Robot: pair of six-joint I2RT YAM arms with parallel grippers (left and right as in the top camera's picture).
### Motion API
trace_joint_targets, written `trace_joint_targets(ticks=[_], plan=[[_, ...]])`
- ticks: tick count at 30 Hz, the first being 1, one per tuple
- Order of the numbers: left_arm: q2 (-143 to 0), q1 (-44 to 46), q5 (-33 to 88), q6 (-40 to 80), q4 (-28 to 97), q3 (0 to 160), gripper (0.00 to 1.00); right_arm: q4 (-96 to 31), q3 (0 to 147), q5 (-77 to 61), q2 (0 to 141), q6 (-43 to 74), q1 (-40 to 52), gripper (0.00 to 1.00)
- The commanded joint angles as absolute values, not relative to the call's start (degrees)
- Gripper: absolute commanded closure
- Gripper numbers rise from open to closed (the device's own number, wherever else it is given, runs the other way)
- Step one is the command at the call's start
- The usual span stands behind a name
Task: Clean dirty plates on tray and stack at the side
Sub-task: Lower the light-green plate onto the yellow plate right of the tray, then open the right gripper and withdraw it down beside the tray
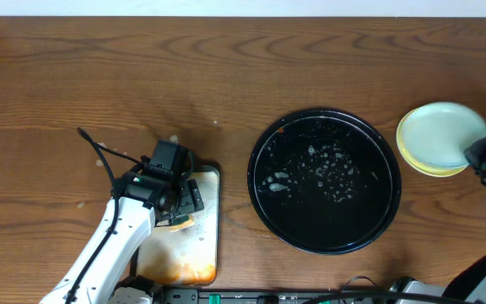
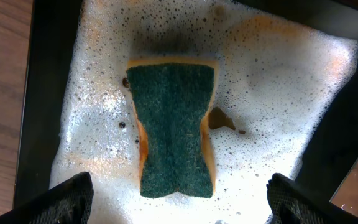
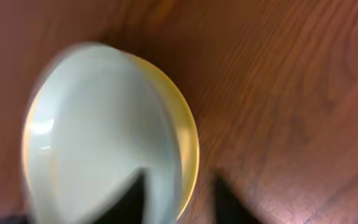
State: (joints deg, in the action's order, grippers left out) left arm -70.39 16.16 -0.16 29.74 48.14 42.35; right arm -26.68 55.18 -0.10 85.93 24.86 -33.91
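The black tray (image 1: 363, 213) sits mid-table, wet with suds and holding no plates. To its right a light-blue plate (image 1: 441, 133) lies over a yellow plate (image 1: 412, 157). I cannot tell whether a third plate lies between them. My right gripper (image 1: 482, 156) is at their right edge. In the blurred right wrist view its fingers (image 3: 182, 186) straddle the rim of the blue plate (image 3: 98, 124), opening, above the yellow plate (image 3: 191, 137). My left gripper (image 2: 179, 202) is open over a green-topped sponge (image 2: 174, 124) lying in foam.
A rusty rectangular metal pan (image 1: 202, 253) full of soapy foam sits at the front left, under my left arm; its dark rim (image 2: 48, 93) shows in the left wrist view. The rest of the surface is a brown wooden table (image 1: 226, 76).
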Motion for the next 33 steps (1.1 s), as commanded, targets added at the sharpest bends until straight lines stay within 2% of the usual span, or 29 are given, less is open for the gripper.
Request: trace_joint_targets(ticks=[1,4,14,18,23,24,25,26,33], plan=[[-70.5,15.9,-0.4,29.2,48.3,42.1,0.10,-25.4,55.4,-2.0,86.7,25.6,-34.5,0.53],[-70.5,15.9,-0.4,29.2,48.3,42.1,0.10,-23.9,55.4,-8.1,84.9,22.0,-34.4,0.47],[-70.5,15.9,-0.4,29.2,48.3,42.1,0.10,-28.7,55.4,-33.7,71.8,14.8,-29.0,0.49],[-70.5,15.9,-0.4,29.2,48.3,42.1,0.10,-33.5,55.4,-34.6,67.1,10.0,-23.7,0.47],[-70.5,15.9,-0.4,29.2,48.3,42.1,0.10,-37.1,55.4,-35.0,63.2,9.5,-16.9,0.40],[-70.5,15.9,-0.4,29.2,48.3,42.1,0.10,-37.2,55.4,-35.0,62.9,9.5,-15.8,0.32],[-70.5,15.9,-0.4,29.2,48.3,42.1,0.10,-37.2,55.4,-35.0,62.8,9.6,-14.8,0.07],[-70.5,15.9,-0.4,29.2,48.3,42.1,0.10,-37.2,55.4,-35.0,62.8,9.6,-14.2,0.01],[-70.5,15.9,-0.4,29.2,48.3,42.1,0.10,-39.0,55.4,-35.0,62.9,9.6,-12.4,0.01]])
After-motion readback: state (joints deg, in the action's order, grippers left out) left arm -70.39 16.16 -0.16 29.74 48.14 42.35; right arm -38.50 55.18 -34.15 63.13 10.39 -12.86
